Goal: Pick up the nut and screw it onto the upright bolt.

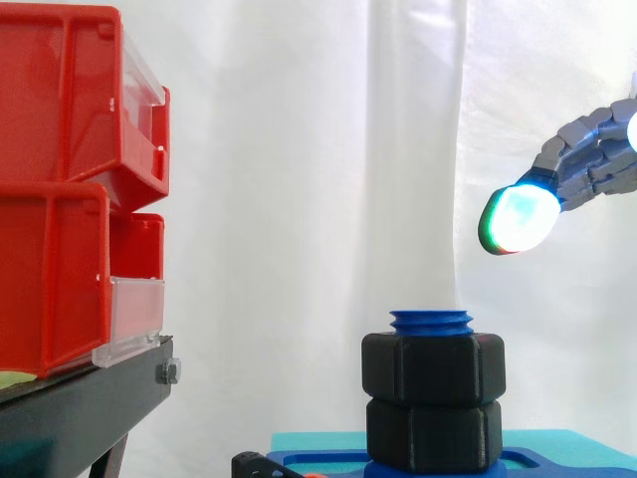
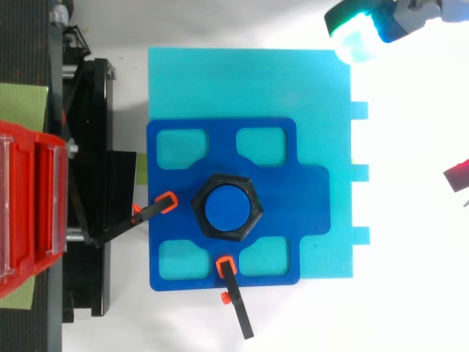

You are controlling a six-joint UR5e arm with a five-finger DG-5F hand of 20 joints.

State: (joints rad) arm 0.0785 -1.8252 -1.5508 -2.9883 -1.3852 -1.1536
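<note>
Nut [image 1: 433,366]: sitting threaded on the upright bolt [image 1: 431,321], ringing it fully and leaving a few blue threads showing above its top face; resting on a second black hexagonal piece [image 1: 433,433] directly below on the same bolt.

Hand [image 1: 587,159]: hanging above and to the right of the bolt, well apart from it; stretching its fingers out loosely, clasping nothing, aiming one glowing pad [image 1: 520,219] down toward the bolt.

Step in hand: looking, as a judgement, like the end of the screwing, with the nut seated and the hand standing clear.

Doing it well: for any further tightening, coming down straight over the bolt's axis, setting pads on opposite flats of the nut, turning without leaning sideways; otherwise staying high and wide of the bolt, avoiding any brush against the nut.

Side view adding: showing how far down the bolt the nut is sitting, the two black pieces stacking in contact, and the hand's height above the bolt; also showing red bins [image 1: 70,199] far left of the bolt.

Top view adding: showing the nut [image 2: 254,214] centring around the bolt [image 2: 227,207], the blue plate [image 2: 278,213] beneath, the cyan base [image 2: 242,81] under that, and two orange-tipped clamps [image 2: 165,203] [image 2: 233,293] gripping the plate near the bolt; placing the hand [image 2: 399,18] beyond the base's corner, far from the bolt.
</note>
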